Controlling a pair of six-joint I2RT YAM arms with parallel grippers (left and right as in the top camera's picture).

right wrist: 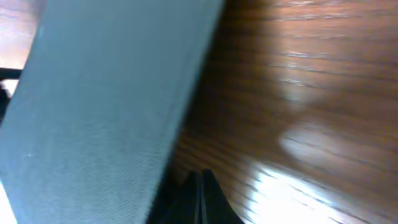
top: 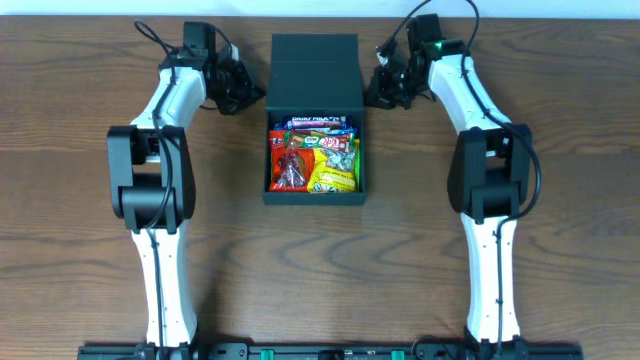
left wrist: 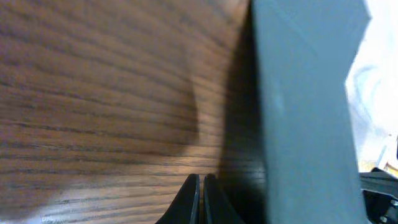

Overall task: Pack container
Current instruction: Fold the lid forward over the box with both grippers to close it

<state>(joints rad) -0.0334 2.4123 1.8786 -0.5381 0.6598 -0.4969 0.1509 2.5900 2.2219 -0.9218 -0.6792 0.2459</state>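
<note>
The container (top: 315,190) is a dark teal-black box in the middle of the table, its flap lid (top: 315,70) open and lying back toward the far edge. Several colourful snack packets (top: 313,155) fill the box. My left gripper (top: 250,97) is shut and empty, just left of the lid; in the left wrist view its fingers (left wrist: 201,186) hover over wood beside the lid's side (left wrist: 305,112). My right gripper (top: 378,93) is shut and empty, just right of the lid; in the right wrist view its fingers (right wrist: 200,183) lie next to the lid (right wrist: 106,106).
The wooden table (top: 90,240) spreads to both sides and in front of the box. Both arms reach along the table's left and right sides toward its far edge.
</note>
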